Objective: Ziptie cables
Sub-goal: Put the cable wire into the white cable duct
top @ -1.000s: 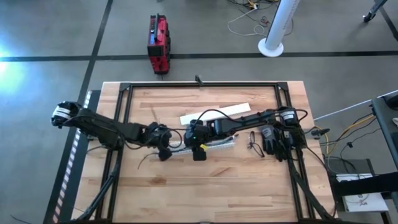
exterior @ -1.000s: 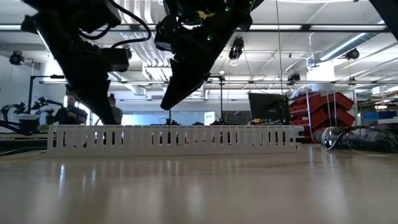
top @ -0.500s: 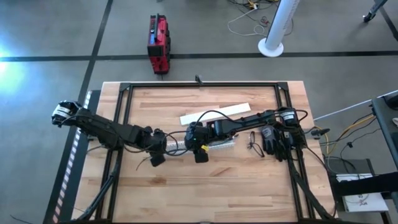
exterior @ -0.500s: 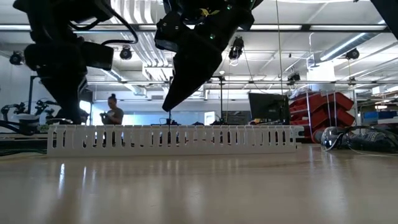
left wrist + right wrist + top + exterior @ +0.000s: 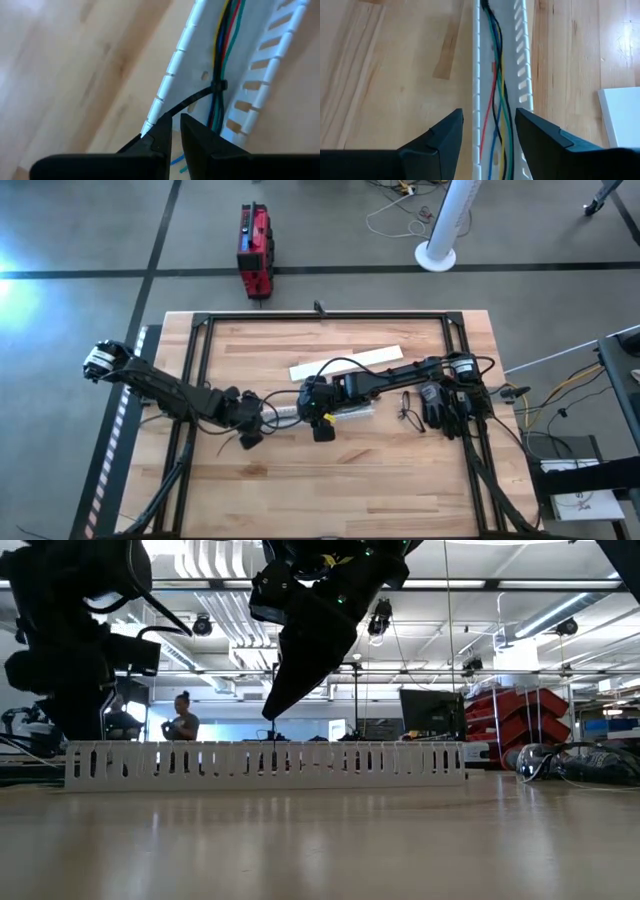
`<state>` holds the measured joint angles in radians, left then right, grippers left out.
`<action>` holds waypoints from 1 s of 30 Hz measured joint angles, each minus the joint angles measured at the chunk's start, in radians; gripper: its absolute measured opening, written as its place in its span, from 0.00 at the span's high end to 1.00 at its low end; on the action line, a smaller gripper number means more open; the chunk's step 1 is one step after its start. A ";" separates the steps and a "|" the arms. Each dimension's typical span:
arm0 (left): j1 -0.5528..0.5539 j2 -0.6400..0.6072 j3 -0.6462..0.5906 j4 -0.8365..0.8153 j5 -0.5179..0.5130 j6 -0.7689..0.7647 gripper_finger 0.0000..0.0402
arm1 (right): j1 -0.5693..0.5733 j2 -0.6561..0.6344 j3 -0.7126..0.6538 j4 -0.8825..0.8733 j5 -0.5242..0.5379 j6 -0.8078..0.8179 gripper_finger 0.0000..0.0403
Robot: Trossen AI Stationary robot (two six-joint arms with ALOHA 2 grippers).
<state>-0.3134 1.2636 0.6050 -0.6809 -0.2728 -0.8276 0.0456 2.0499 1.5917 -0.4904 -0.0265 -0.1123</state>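
Currently, the white slotted cable duct (image 5: 325,414) lies near the centre of the wooden table (image 5: 330,490) in the high view, running left to right. In the low view it spans most of the frame's width, resting flat on the tabletop. Inside it lie coloured wires (image 5: 496,95): red, yellow, green, blue and black strands running lengthwise along the channel.

A black zip tie (image 5: 200,97) is looped around the wire bundle, with its free tail leading out over the duct's side wall. The left gripper (image 5: 175,131) sits at the left end of the duct, left of centre in the high view. Its jaws are set narrow, nearly closed, and the tail of the zip tie runs into the slim gap between them; whether the tail is actually clamped cannot be told.

The right gripper (image 5: 487,132) hangs over the middle of the duct, at the centre of the high view. Its jaws stand wide, one finger on each side of the duct, holding nothing.

Other items on the table: a flat white cover strip (image 5: 345,363) lies just above the duct in the high view, and a pair of black gloves (image 5: 445,408) rests at the right edge. A red toolbox (image 5: 254,250) stands on the floor beyond the table's upper edge. A person (image 5: 181,718) shows in the room background of the low view.
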 joint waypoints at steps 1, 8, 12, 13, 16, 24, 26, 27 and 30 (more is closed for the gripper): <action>0.000 0.000 -0.009 0.016 -0.024 0.000 0.94 | 0.000 0.000 0.000 0.000 0.000 0.000 0.58; 0.000 0.001 -0.049 0.068 -0.144 0.010 0.94 | 0.000 0.000 0.000 0.001 0.000 -0.002 0.58; 0.000 0.001 -0.063 0.087 -0.140 0.032 0.94 | 0.002 -0.027 -0.002 -0.023 0.000 -0.037 0.58; 0.000 0.001 -0.065 0.088 -0.139 0.033 0.94 | 0.001 -0.042 -0.002 -0.031 0.000 -0.042 0.58; 0.000 0.001 -0.065 0.089 -0.138 0.043 0.94 | -0.013 -0.094 -0.002 -0.052 0.000 -0.056 0.58; 0.000 0.001 -0.092 0.174 -0.190 0.048 0.94 | -0.022 -0.207 -0.002 -0.061 -0.001 -0.055 0.58; 0.000 0.000 -0.084 0.152 -0.171 0.049 0.94 | -0.016 -0.228 -0.002 -0.075 0.000 -0.055 0.58; 0.000 -0.003 -0.074 0.132 -0.162 0.051 0.93 | -0.012 -0.233 -0.002 -0.081 0.002 -0.055 0.58; 0.000 -0.012 -0.028 0.096 -0.155 0.059 0.91 | -0.005 -0.259 -0.002 -0.112 0.002 -0.048 0.58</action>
<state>-0.3134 1.2516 0.5772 -0.5851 -0.4275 -0.7682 0.0407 1.7912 1.5902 -0.6023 -0.0248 -0.1608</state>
